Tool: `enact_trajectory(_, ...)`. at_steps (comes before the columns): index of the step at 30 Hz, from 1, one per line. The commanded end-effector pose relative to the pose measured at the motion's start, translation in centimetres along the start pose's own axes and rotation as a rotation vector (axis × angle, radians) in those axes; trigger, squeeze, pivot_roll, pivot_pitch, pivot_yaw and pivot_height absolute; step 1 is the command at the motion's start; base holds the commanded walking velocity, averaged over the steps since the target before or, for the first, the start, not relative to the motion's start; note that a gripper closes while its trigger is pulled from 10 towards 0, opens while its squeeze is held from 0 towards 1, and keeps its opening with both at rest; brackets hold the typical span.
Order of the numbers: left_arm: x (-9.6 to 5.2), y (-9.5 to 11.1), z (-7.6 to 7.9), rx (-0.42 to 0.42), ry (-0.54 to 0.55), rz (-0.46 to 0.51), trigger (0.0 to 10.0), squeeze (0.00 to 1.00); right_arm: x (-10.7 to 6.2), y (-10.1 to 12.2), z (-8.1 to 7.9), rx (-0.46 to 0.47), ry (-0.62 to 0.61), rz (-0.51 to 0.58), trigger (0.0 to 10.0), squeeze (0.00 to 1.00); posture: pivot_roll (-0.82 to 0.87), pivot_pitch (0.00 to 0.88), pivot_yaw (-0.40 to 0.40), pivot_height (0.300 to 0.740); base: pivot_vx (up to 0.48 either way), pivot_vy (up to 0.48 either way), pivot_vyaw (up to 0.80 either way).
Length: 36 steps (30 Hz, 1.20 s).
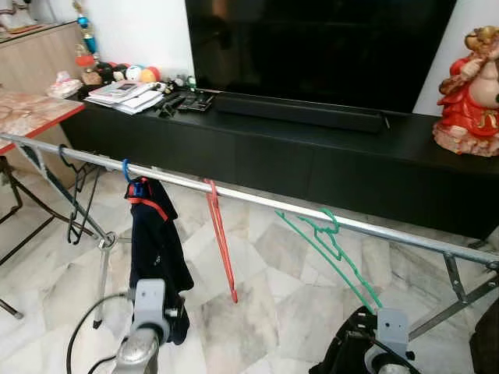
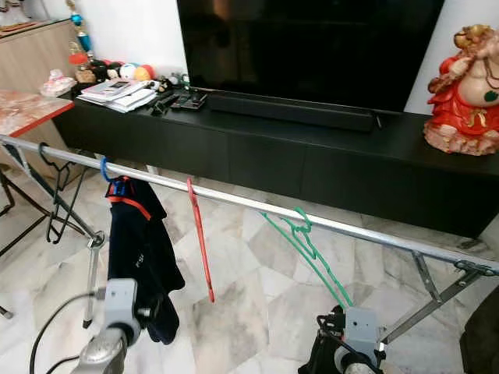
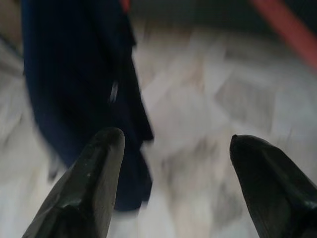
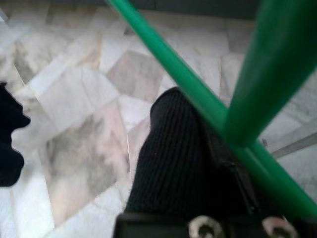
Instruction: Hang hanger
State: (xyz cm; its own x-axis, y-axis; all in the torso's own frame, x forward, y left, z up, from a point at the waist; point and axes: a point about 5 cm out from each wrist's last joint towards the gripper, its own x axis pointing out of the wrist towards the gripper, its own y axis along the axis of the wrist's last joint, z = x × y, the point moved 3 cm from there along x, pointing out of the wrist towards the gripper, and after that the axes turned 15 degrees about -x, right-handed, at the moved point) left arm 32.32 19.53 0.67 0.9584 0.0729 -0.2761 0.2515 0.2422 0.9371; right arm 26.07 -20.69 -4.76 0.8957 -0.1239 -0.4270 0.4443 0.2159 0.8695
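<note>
Along the rail [image 1: 257, 199] hang four hangers — a black one [image 1: 76, 199], a blue one [image 1: 127, 173] bearing a dark jacket [image 1: 158, 249], a red one [image 1: 221, 238] and the green hanger [image 1: 331, 249], its hook over the rail at the right; the right claw [image 4: 218, 163] pinches the green hanger's lower end, a ribbed finger [image 4: 168, 158] pressed against the bars; the left claw [image 3: 173, 168] hovers low before the jacket, fingers spread, holding nothing; behind the rail stands a black counter [image 1: 327, 164] — with a TV [image 1: 312, 47], papers [image 1: 125, 95] and a red figurine [image 1: 468, 89].
</note>
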Motion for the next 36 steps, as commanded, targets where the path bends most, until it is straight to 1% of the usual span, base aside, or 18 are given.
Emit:
enact_trajectory(1, 0.0, 0.7, 0.7, 0.000, -0.036, 0.050, 10.0, 0.00, 0.1, -0.3, -0.4, 0.005, 0.020, -0.027, 10.0, 0.00, -0.02, 0.033, 0.023, 0.740, 0.000, 0.000, 0.00)
enact_trajectory(2, -0.1, 1.1, 1.0, -0.006, -0.047, 0.071, 10.0, 0.00, 0.0, -0.4, -0.6, 0.007, 0.025, -0.038, 10.0, 0.00, -0.02, 0.033, 0.023, 0.740, 0.000, 0.000, 0.00)
enact_trajectory(3, -0.4, 1.8, 1.3, -0.012, -0.076, 0.121, 10.0, 0.00, 0.0, -0.6, -1.0, -0.015, 0.048, -0.053, 10.0, 0.00, -0.02, 0.028, 0.025, 0.740, 0.000, 0.000, 0.00)
enact_trajectory(4, -0.5, 2.0, 1.4, -0.013, -0.083, 0.133, 10.0, 0.00, 0.0, -0.6, -1.1, -0.023, 0.055, -0.055, 10.0, 0.00, -0.02, 0.028, 0.025, 0.740, 0.000, 0.000, 0.00)
enact_trajectory(7, -1.5, 2.6, 1.3, -0.016, -0.098, 0.178, 10.0, 0.00, 0.1, -0.7, -1.2, -0.010, 0.058, -0.059, 10.0, 0.00, -0.01, 0.016, 0.024, 0.740, 0.000, 0.000, 0.00)
enact_trajectory(9, -2.5, 2.9, 1.7, -0.012, -0.126, 0.202, 10.0, 0.00, 0.0, -0.8, -1.3, 0.024, 0.050, -0.065, 10.0, 0.00, 0.00, 0.008, 0.024, 0.740, 0.000, 0.000, 0.00)
enact_trajectory(10, -2.5, 2.9, 1.7, -0.012, -0.126, 0.202, 10.0, 0.00, 0.0, -0.8, -1.3, 0.024, 0.050, -0.065, 10.0, 0.00, 0.00, 0.008, 0.024, 0.740, 0.000, 0.000, 0.00)
enact_trajectory(12, -3.1, 2.9, 2.5, -0.006, -0.158, 0.208, 10.0, 0.00, 0.0, -0.7, -1.1, 0.027, 0.034, -0.058, 10.0, 0.00, 0.00, 0.000, 0.027, 0.740, 0.000, 0.000, 0.00)
enact_trajectory(13, -3.1, 2.9, 2.5, -0.006, -0.158, 0.208, 10.0, 0.00, 0.0, -0.7, -1.1, 0.027, 0.034, -0.058, 10.0, 0.00, 0.00, 0.000, 0.027, 0.740, 0.000, 0.000, 0.00)
enact_trajectory(15, -3.5, 3.2, 3.6, 0.004, -0.196, 0.214, 10.0, 0.00, 0.1, -0.7, -0.8, 0.028, 0.023, -0.061, 10.0, 0.00, -0.01, 0.000, 0.031, 0.740, 0.000, 0.000, 0.00)
enact_trajectory(18, -3.2, 3.4, 4.7, -0.004, -0.229, 0.217, 10.0, 0.00, 0.1, -0.7, -0.6, 0.030, 0.013, -0.058, 10.0, 0.00, -0.01, 0.000, 0.035, 0.740, 0.000, 0.000, 0.00)
enact_trajectory(21, -3.2, 3.9, 5.4, -0.010, -0.242, 0.211, 10.0, 0.00, 0.0, -0.8, -0.8, 0.036, 0.019, -0.063, 10.0, 0.00, -0.02, 0.000, 0.045, 0.740, 0.000, 0.000, 0.00)
enact_trajectory(22, -3.2, 3.9, 5.4, -0.010, -0.242, 0.211, 10.0, 0.00, 0.0, -0.8, -0.8, 0.036, 0.019, -0.063, 10.0, 0.00, -0.02, 0.000, 0.045, 0.740, 0.000, 0.000, 0.00)
enact_trajectory(24, -3.1, 4.5, 6.1, 0.001, -0.269, 0.221, 10.0, 0.00, 0.0, -0.9, -0.9, 0.041, 0.023, -0.071, 10.0, 0.00, -0.02, 0.000, 0.043, 0.740, 0.000, 0.000, 0.00)
enact_trajectory(26, -3.1, 4.8, 6.2, 0.012, -0.275, 0.228, 10.0, 0.00, -0.1, -1.1, -0.9, 0.042, 0.024, -0.079, 10.0, 0.00, -0.02, 0.000, 0.043, 0.740, 0.000, 0.000, 0.00)
enact_trajectory(29, -3.0, 5.4, 6.1, 0.006, -0.269, 0.240, 10.0, 0.00, -0.1, -1.2, -0.9, 0.043, 0.023, -0.088, 10.0, 0.00, -0.01, 0.012, 0.038, 0.740, 0.000, 0.000, 0.00)
enact_trajectory(36, -2.8, 6.0, 6.4, -0.003, -0.263, 0.249, 10.0, 0.00, 0.0, -1.1, -0.6, 0.045, 0.020, -0.087, 10.0, 0.00, -0.01, 0.026, 0.030, 0.740, 0.251, 0.000, 0.00)
